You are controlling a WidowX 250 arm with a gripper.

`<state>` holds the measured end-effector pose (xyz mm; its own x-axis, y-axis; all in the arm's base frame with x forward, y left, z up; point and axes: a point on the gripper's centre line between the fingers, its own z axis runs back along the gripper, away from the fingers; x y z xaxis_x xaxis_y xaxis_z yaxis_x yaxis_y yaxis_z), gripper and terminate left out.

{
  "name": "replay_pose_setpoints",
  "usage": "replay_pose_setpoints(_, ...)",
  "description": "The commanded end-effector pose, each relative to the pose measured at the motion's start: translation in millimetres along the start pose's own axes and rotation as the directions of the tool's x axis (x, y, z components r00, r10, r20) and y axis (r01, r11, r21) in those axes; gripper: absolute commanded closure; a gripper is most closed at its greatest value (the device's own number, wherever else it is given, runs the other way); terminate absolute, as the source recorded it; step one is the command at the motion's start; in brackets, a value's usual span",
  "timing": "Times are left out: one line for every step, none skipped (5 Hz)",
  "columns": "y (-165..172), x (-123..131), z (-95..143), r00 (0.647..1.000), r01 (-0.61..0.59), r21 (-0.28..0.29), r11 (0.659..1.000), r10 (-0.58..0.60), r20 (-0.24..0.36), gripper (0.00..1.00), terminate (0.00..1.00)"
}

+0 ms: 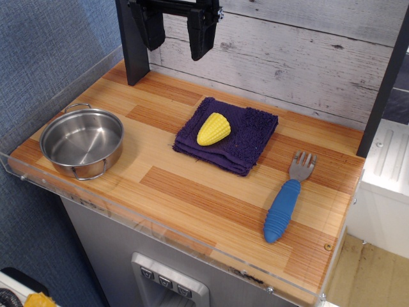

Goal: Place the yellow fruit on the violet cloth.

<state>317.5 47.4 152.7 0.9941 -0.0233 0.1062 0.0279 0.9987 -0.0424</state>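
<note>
Hand (174,39) cut off by top edge; only fingers visible.

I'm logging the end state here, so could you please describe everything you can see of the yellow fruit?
The yellow fruit is a small bright yellow corn cob piece, glossy like plastic, with rows of kernel bumps and a tapered oval shape. It lies on its side on the violet cloth, towards the cloth's left half, touching only the cloth. The gripper hangs open well above, apart from it.

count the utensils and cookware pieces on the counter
2. A steel pot sits at the left end of the counter, and a blue-handled fork lies to the right of the violet cloth. Nothing appears hidden.
</note>
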Motion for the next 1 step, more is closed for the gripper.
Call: replay_pose_setpoints(-2.3,-2.9,25.8,0.997,0.002,0.015,1.000,-0.003,0.077,0.00,1.00)
